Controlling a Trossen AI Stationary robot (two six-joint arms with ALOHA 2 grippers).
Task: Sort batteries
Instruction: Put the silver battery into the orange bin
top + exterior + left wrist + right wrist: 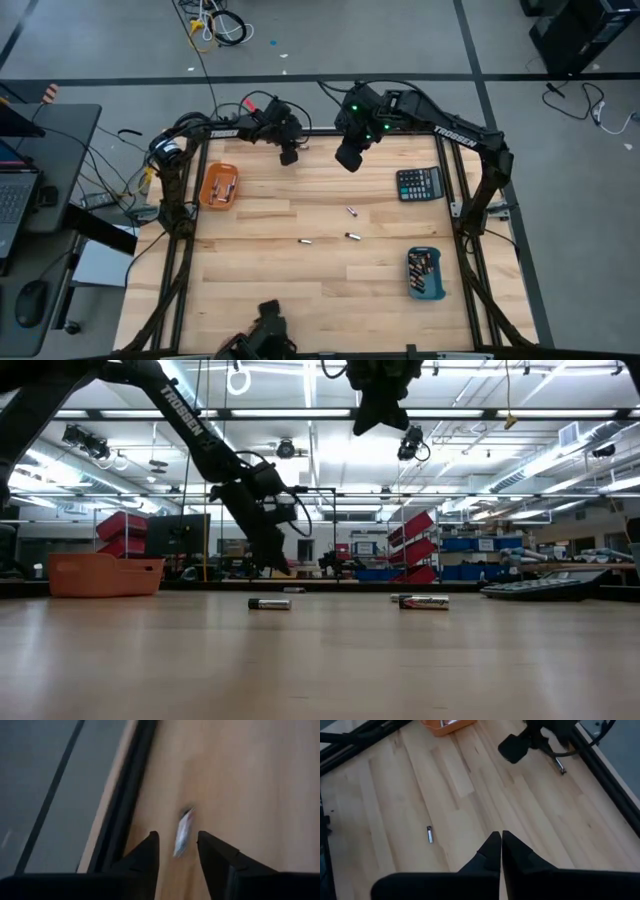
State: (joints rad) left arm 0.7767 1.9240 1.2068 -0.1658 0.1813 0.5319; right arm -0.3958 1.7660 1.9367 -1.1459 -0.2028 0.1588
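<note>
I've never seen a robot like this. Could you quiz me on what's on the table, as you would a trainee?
1. True or false: the calculator lies nearer the blue tray than the orange tray.
2. Which end effector is shut? A: the left end effector. B: the right end effector.
3. How many loose batteries lie mid-table, between the two trays?

Key: 1 true. 2 B; the left one's fingers stand apart over a battery near the table's edge. 3 three.
</note>
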